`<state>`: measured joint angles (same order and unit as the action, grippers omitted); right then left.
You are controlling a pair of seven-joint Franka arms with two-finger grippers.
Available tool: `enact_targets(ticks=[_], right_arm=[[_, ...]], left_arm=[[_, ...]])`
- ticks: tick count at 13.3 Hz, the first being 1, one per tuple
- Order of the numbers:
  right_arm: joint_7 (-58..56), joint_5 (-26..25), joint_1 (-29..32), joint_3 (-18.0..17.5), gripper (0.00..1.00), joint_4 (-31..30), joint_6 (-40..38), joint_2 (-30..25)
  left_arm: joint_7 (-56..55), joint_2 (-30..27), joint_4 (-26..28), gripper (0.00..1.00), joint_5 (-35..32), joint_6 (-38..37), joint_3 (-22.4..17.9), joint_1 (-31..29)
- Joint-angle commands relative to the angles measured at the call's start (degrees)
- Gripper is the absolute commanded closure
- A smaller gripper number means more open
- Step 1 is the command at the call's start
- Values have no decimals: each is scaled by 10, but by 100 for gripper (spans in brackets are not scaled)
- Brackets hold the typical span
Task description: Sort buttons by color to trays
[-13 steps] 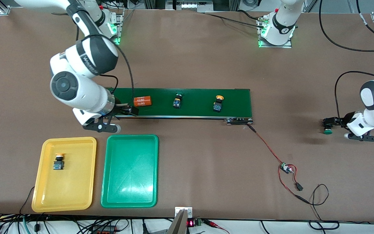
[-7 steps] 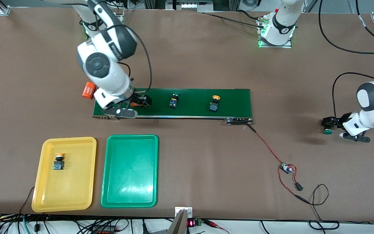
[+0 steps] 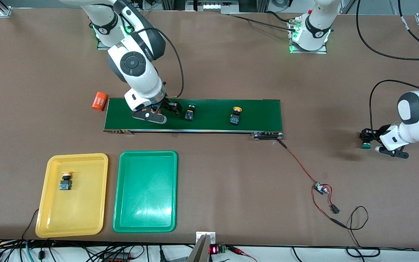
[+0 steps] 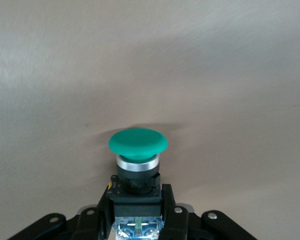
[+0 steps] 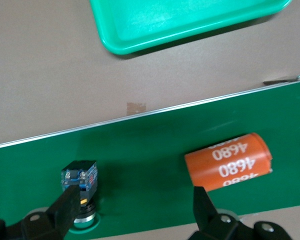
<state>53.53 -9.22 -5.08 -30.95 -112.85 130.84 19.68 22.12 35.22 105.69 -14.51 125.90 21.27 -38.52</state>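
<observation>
One yellow-capped button [image 3: 65,181] lay in the yellow tray [image 3: 96,193]; green tray [image 3: 146,191] held none. Left gripper [image 4: 138,223] pinched a green button [image 4: 138,144], apparently just above the counter [image 3: 231,189]. Right gripper [image 3: 159,112], spread, hung over the belt [image 3: 260,112], where two buttons remained.

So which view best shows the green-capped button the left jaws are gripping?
The left wrist view: the green-capped button fills the centre, body between the jaws. In the front view it is a small spot beside the arm; the right wrist view misses it.
</observation>
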Motion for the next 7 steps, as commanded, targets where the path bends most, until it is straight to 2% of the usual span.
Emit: enact_targets(ticks=[1,5,7], right_arm=[[19,-10,6,-8,0,-24,22,-17],[52,-11,5,-22,0,-41,49,-16],[54,-21,5,-22,0,-46,50,-11]], left_arm=[[-1,-71,5,100,-8,-55,16,35],[-10,-108,8,100,24,-83,71,72],[-61,-114,11,100,49,-84,74,120]])
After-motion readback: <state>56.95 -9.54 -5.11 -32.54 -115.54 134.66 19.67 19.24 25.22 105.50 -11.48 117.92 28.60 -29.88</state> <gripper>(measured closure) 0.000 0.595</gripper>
